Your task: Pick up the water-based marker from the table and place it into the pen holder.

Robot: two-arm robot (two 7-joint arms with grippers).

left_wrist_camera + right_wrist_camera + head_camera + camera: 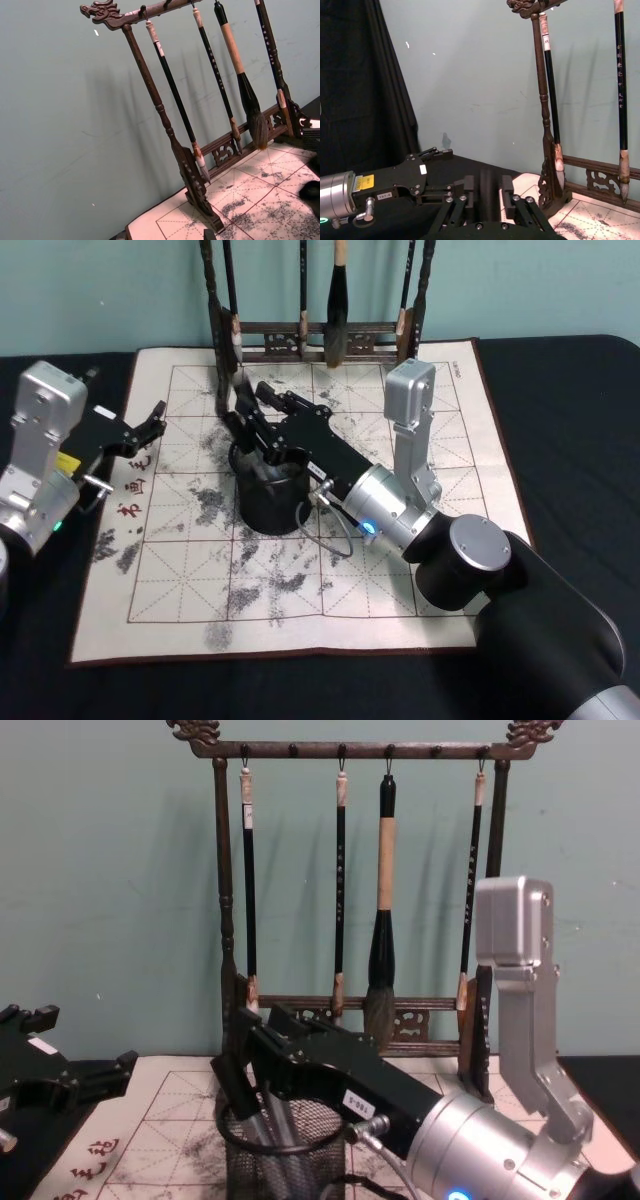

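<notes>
The pen holder [268, 510], a round black mesh cup [250, 1160], stands on the mat just left of centre. My right gripper [252, 396] hangs right over its mouth, reaching in from the lower right. In the right wrist view a dark marker [490, 182] sits upright between the narrow-set fingers [470, 192], which have opened off it. From the chest, grey shafts [265, 1125] run down inside the cup below the right gripper [243, 1065]. My left gripper [150, 422] hovers open over the mat's left edge, apart from the cup.
A tall dark wooden rack [310, 340] of hanging calligraphy brushes [383, 920] stands at the mat's far edge, close behind the cup. The white gridded practice mat [330, 590] with ink smudges lies on black cloth [560, 390].
</notes>
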